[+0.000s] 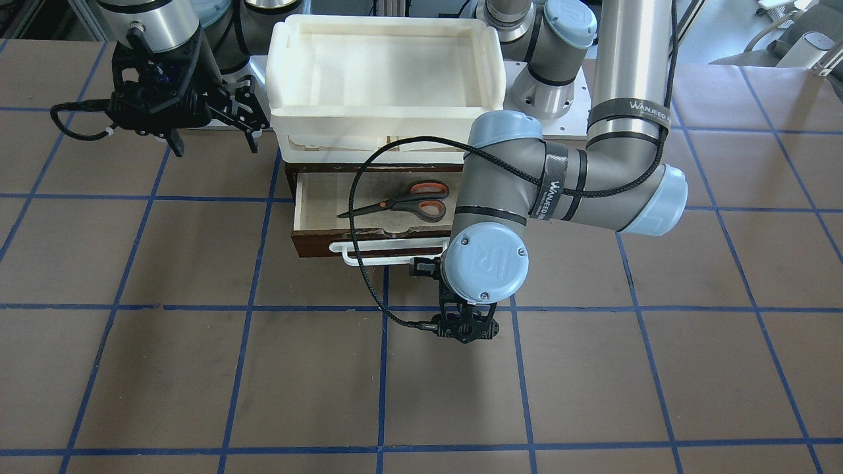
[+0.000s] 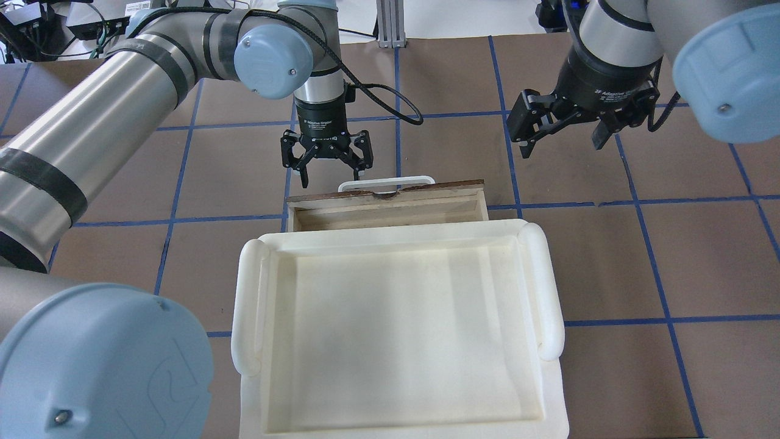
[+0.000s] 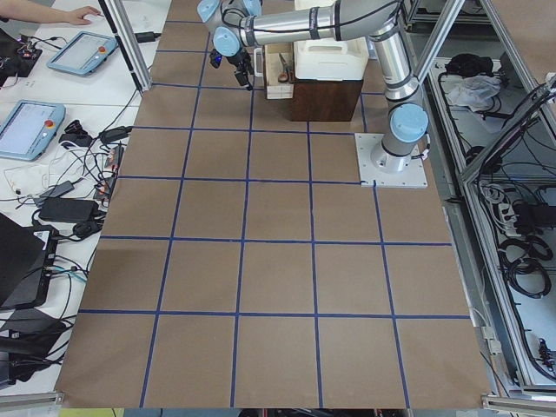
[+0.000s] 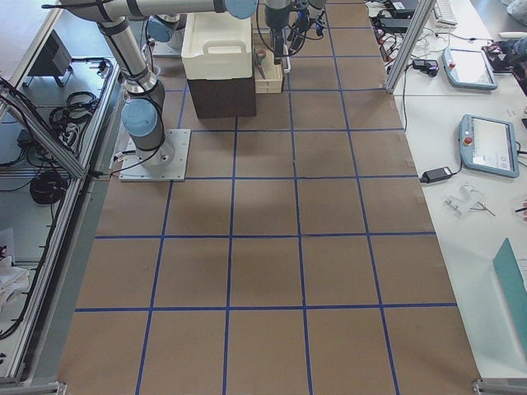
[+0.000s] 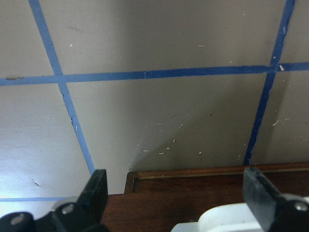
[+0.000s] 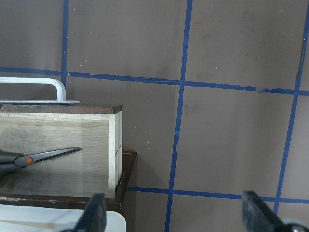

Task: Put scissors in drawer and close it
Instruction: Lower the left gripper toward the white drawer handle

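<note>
We are looking first at the biggest thing, the brown table (image 1: pixel 164 382) w/ its blue tape grid. At the robot's side the cream-white tray (image 2: pixel 547 286) is sitting on top of a dark cabinet, and the drawer (image 1: pixel 315 245) is standing pulled out from under it toward the operators' side, i.e. it is open. The left arm (image 1: pixel 632 79) is reaching across over the drawer, and its elbow is covering part of the drawer in the front-facing view. The left gripper (image 2: pixel 331 175) is hanging just in front of the drawer's front, near the white bar handle (image 1: pixel 388 253); its jaws are standing apart and nothing is sitting btw. them. In the left wrist view the handle's end is showing just beside one finger, but we cannot tell if it is touching. The right gripper (image 2: pixel 562 145) is hovering over the table, off to the robot's right of the drawer, jaws also apart and holding nothing. The scissors (image 1: pixel 405 203) are lying flat on the pale floor inside the drawer, w/ the loops toward the robot's left and the closed blades pointing toward its right.
</note>
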